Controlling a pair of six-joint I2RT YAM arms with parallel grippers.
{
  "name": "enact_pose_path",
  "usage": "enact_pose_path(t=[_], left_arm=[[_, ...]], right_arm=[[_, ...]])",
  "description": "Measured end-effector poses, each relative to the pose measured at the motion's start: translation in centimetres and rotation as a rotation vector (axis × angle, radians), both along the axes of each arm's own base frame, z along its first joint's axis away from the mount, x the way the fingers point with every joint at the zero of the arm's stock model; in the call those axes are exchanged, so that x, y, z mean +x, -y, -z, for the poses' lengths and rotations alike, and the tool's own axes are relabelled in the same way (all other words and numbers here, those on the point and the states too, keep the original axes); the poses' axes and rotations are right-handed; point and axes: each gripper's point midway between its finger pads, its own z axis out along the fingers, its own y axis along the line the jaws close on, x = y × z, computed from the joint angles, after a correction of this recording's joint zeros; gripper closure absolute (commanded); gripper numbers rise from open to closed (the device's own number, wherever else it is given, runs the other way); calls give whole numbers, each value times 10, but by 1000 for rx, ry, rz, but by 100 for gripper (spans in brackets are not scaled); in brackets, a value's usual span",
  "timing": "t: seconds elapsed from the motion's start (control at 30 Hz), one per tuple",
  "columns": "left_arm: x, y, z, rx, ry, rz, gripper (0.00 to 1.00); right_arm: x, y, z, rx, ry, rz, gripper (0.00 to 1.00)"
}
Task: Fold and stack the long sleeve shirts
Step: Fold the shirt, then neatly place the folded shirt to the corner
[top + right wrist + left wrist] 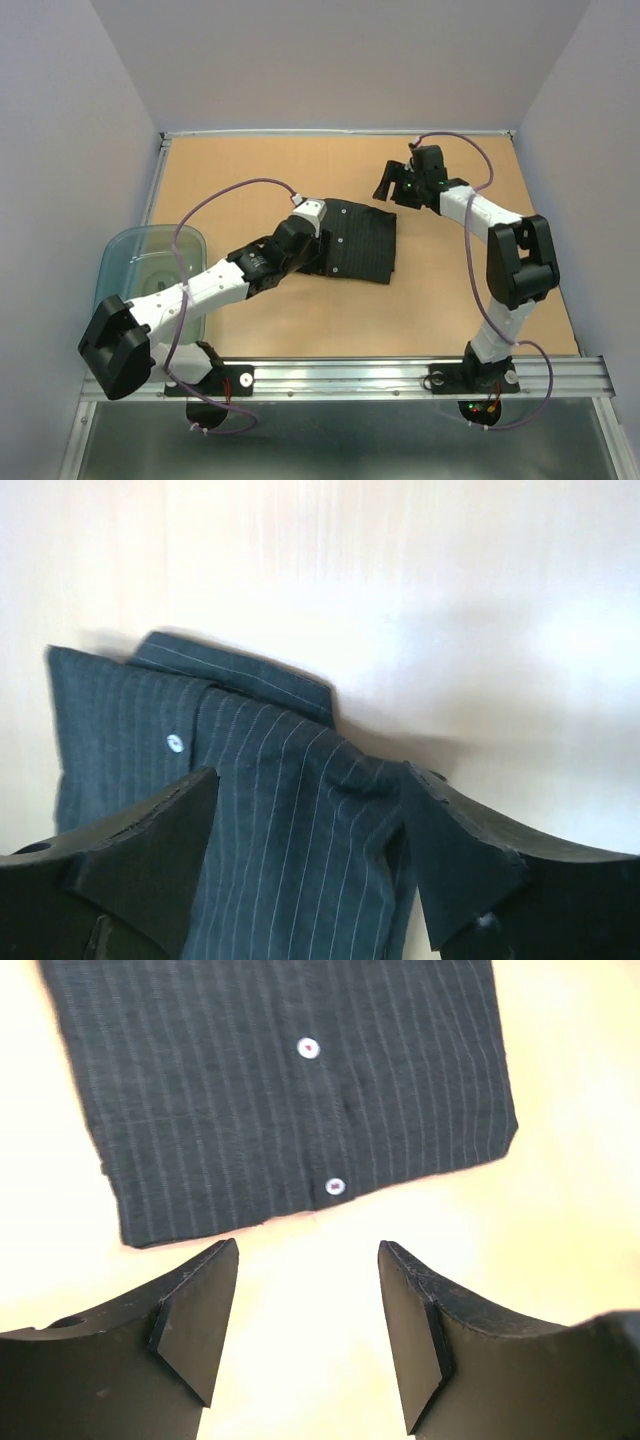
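Note:
One long sleeve shirt [358, 240], black with thin pinstripes, lies folded into a flat rectangle in the middle of the table. In the left wrist view its hem edge and two white buttons show on the shirt [290, 1090]. My left gripper [305, 240] is at the shirt's left edge; there the gripper [308, 1260] stands open over bare table, just short of the cloth. My right gripper [392, 185] hovers above the table beyond the shirt's far right corner. It [308, 780] is open with nothing held, and the shirt [280, 820] lies below it with its folded edge visible.
A translucent blue-grey plastic tub [120, 250] sits at the table's left edge beside the left arm. Grey walls close in the table on three sides. Bare wood surrounds the shirt.

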Motion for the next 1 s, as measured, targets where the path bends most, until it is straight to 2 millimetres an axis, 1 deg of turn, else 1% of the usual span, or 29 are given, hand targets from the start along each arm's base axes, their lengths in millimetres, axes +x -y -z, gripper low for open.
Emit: enact_pose_path(t=[0.03,0.1,0.13,0.17,0.23,0.27,0.33,0.4,0.47,0.53,0.57,0.63,0.7,0.73,0.77,0.83,0.9,1.0], left_arm=[[-2,2,0,3,7,11,23],[-9,12,3,21,19,51,18],[-11,16,5,27,21,65,13],[-13,22,8,41,21,85,12],[-16,36,16,83,32,128,12],[-16,45,19,110,44,152,12],[-15,61,22,169,74,189,12],[-14,84,22,213,117,235,12],[-12,103,21,260,161,277,13],[-14,126,26,313,203,321,13],[-15,135,30,338,222,342,13],[-19,146,39,397,250,380,14],[-23,158,52,468,279,419,16],[-25,164,62,509,288,437,18],[-25,168,68,542,297,446,18],[-27,176,87,613,301,460,19],[-27,178,100,659,299,463,19],[-22,181,96,679,319,438,20]], right_arm=[[-1,4,-8,2,12,11,9],[-5,17,-32,16,56,45,4],[-12,27,-41,28,70,71,4],[-19,35,-47,34,77,89,3],[-42,63,-62,60,90,162,2],[-48,74,-66,69,103,190,2],[-70,97,-72,88,117,260,0],[-92,112,-70,102,111,311,0],[-109,112,-69,121,103,328,0],[-129,111,-70,147,111,342,0],[-135,110,-69,159,107,351,0],[-149,110,-75,186,127,366,0],[-161,111,-79,221,149,393,0],[-165,112,-80,232,159,406,0],[-169,113,-81,243,167,421,0],[-175,115,-82,262,178,452,0],[-179,119,-81,272,183,483,0],[-181,124,-84,276,196,527,0]])
